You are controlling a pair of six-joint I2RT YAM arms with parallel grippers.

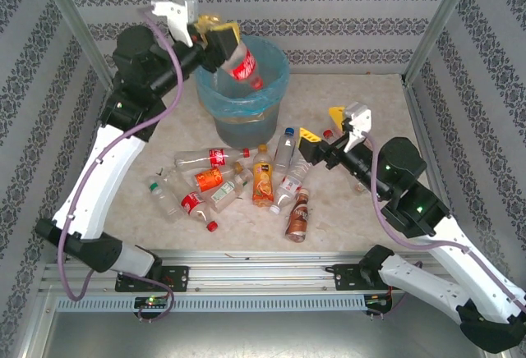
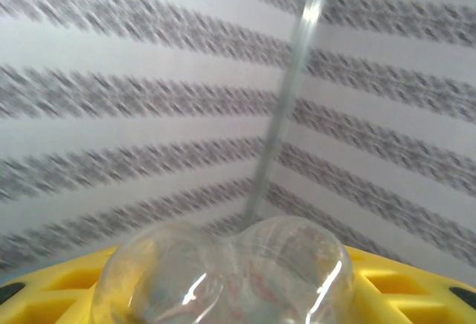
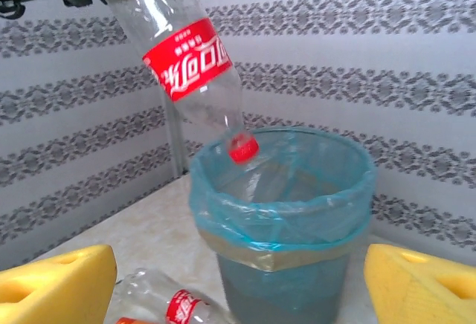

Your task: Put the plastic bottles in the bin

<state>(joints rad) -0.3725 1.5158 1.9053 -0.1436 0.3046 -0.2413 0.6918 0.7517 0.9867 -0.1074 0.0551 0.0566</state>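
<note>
Left: left gripper [image 1: 215, 36] is up high, just left of the bin [image 1: 275, 87]. It's clamped on the base end of the red-label bottle [image 1: 244, 64]. The bottle is tilted, with its red cap pointing down over the bin opening at about rim level. In the left wrist view the bottle's clear base [image 2: 223, 276] sits between the yellow fingers [image 2: 52, 287] and fills the gap.

Centre: the bin stands at the far middle of the table [image 1: 370, 95], with its blue bag [image 3: 223, 190] folded over the rim. The loose bottles lie in a heap in front of the bin, between the two arms, all on their sides:
- clear bottle with red band [image 1: 209, 158] nearest the bin
- orange-label bottle [image 1: 215, 177]
- red-cap bottle [image 1: 193, 204] at the near-left edge of the heap
- orange juice bottle [image 1: 262, 179] in the middle
- blue-cap bottle [image 1: 284, 149]
- brown-label bottle [image 1: 297, 214] nearest the arm bases

Right: right gripper [image 1: 323, 126] is raised, just right of the heap, facing the bin. Its jaws are wide apart with nothing between them. In the right wrist view one of its yellow fingers [image 3: 420, 283] sits in each bottom corner, with the bin framed between them.
</note>
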